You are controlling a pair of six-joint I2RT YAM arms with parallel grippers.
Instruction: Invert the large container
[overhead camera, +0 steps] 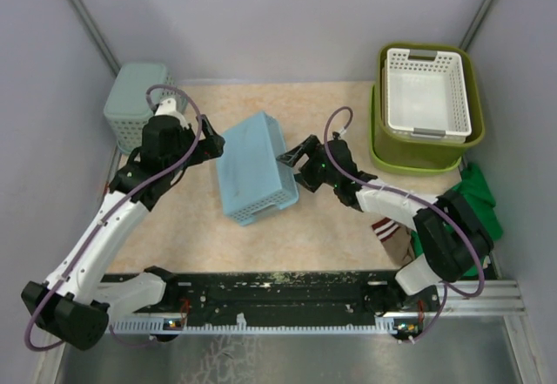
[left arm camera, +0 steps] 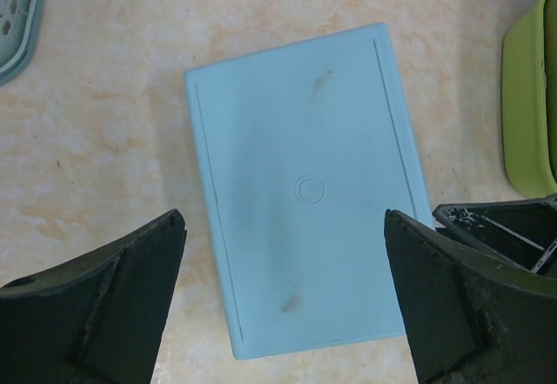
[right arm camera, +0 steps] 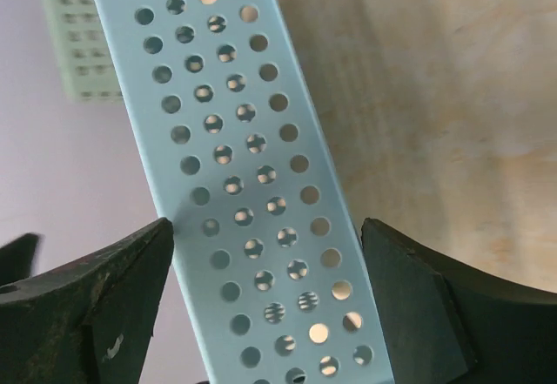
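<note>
The large container point(overhead camera: 409, 159) is the lime-green tub at the back right, upright; an olive-green basket point(overhead camera: 474, 79) sits in it and holds a white basket point(overhead camera: 428, 88). Its green wall also shows at the right edge of the left wrist view point(left arm camera: 531, 97). A light-blue perforated basket point(overhead camera: 254, 168) lies bottom-up mid-table between both grippers. My left gripper point(overhead camera: 211, 144) is open above its flat bottom point(left arm camera: 300, 184), with the jaws wide apart point(left arm camera: 285, 218). My right gripper point(overhead camera: 291, 159) is open, its jaws on either side of the blue basket's holed side wall point(right arm camera: 235, 166) without touching it point(right arm camera: 265, 227).
A teal slatted basket point(overhead camera: 135, 105) stands at the back left, also in the left wrist view point(left arm camera: 17, 18). A dark green object point(overhead camera: 480, 201) and a striped cloth point(overhead camera: 396, 232) lie at the right. Grey walls close in the back and sides.
</note>
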